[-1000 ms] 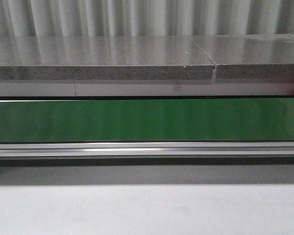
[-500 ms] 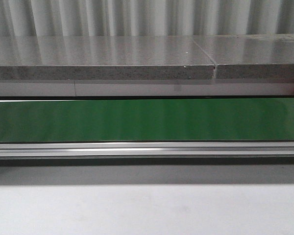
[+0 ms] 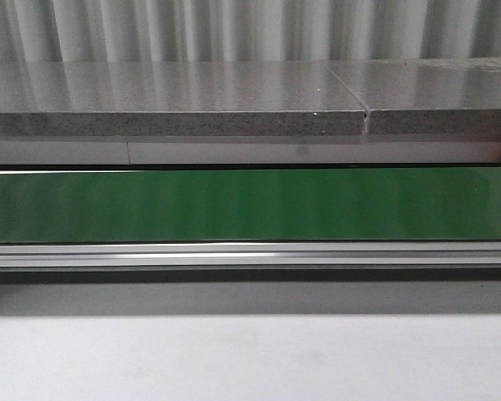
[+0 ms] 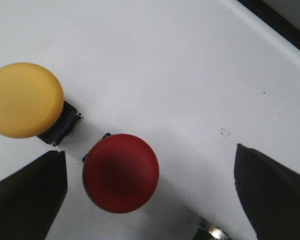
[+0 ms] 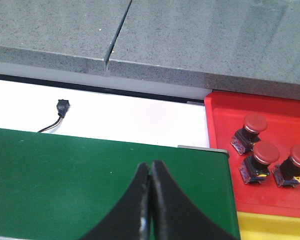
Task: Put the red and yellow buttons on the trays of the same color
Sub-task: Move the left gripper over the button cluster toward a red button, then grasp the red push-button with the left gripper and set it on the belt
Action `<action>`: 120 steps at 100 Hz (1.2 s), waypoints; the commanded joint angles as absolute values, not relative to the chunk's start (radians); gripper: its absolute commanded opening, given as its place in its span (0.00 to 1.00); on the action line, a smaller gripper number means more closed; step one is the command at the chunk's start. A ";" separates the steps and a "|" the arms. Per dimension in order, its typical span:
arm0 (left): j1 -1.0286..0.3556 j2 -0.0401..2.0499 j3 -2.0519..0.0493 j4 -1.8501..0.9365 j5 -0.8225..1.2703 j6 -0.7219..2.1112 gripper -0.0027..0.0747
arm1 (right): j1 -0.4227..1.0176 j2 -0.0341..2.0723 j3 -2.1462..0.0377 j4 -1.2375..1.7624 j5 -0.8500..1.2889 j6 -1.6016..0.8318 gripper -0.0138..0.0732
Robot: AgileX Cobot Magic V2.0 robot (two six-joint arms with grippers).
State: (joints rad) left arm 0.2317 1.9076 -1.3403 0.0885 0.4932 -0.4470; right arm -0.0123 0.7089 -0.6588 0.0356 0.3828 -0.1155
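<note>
In the left wrist view my left gripper is open over a white surface. A red button stands between its fingers, nearer one finger. A yellow button stands just beyond, outside the jaws. In the right wrist view my right gripper is shut and empty above the green belt. The red tray holds three red buttons. A strip of the yellow tray shows below it. Neither gripper shows in the front view.
The front view shows the green conveyor belt running across, an aluminium rail in front of it and a grey stone ledge behind. A small black connector with wire lies on the white strip beyond the belt.
</note>
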 commanded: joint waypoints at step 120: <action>0.249 1.635 -1.382 -0.104 0.602 -0.130 0.01 | -0.012 0.701 -0.696 0.039 0.315 -0.120 0.08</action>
State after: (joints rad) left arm 0.2477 1.7386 -1.3533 -0.0231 0.6161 -0.2113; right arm -0.0123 0.7089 -0.6588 0.0356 0.3828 -0.1155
